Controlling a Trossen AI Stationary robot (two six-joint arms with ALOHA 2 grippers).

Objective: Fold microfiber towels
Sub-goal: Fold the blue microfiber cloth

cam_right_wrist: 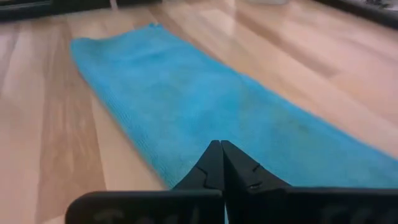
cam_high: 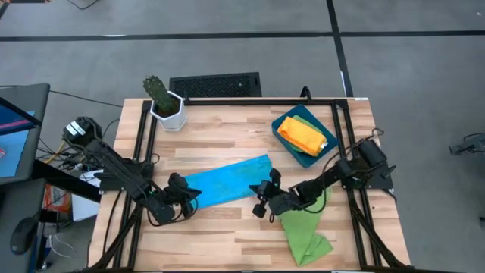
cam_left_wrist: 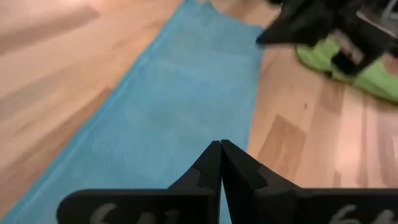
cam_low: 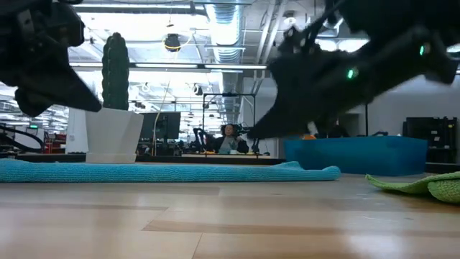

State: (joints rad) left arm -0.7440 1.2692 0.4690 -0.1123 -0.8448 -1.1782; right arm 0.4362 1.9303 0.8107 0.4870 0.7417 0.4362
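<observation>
We judged blue towel (cam_high: 227, 180) mid-fold, lying flat mid-bench. Left gripper (cam_high: 187, 199) and right gripper (cam_high: 261, 199) clenched, holding nothing, at its ends. Next: regrasp edges.

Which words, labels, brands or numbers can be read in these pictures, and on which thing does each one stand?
No text can be read.
Pale raised marks on the left gripper: blurred and cut off, not readable.
Same kind of marks on the right gripper: not readable.
Blue towel, tray, plant pot: no writing visible.
</observation>
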